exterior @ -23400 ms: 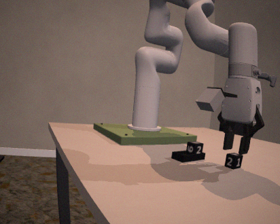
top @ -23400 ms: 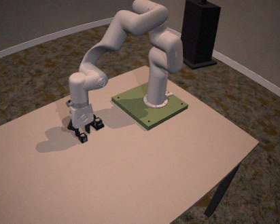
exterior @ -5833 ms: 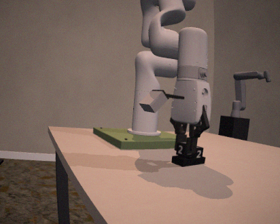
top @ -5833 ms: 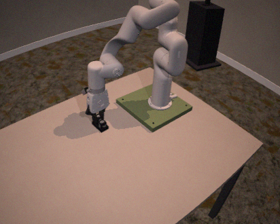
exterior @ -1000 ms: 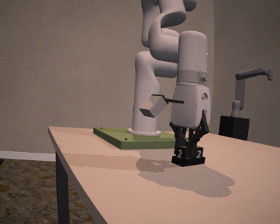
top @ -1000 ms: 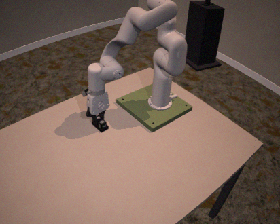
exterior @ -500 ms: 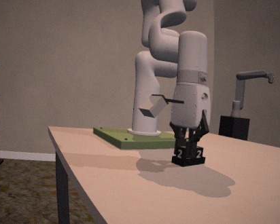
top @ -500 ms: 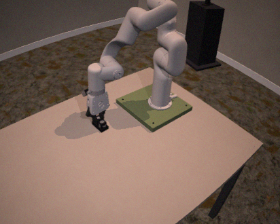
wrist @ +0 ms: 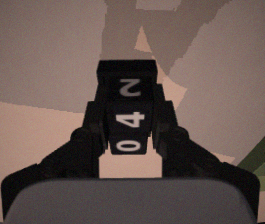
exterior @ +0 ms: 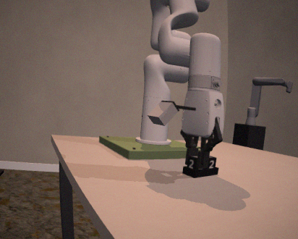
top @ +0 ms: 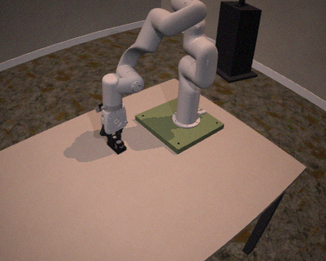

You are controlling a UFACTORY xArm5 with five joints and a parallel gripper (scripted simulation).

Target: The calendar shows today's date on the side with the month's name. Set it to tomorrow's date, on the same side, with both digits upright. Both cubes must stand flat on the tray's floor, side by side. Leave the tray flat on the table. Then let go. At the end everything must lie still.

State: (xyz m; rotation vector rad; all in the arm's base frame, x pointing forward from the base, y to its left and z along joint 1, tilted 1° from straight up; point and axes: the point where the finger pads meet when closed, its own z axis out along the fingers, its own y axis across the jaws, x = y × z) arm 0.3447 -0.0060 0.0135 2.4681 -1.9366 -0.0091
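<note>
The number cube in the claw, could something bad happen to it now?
Maybe. The claw pinches one number cube by its sides, so it could slip or twist and land crooked instead of flat in the tray. The other cube sits right beside it, so a finger might bump that one. A wrong turn could also leave a digit upside down on the front.
</note>
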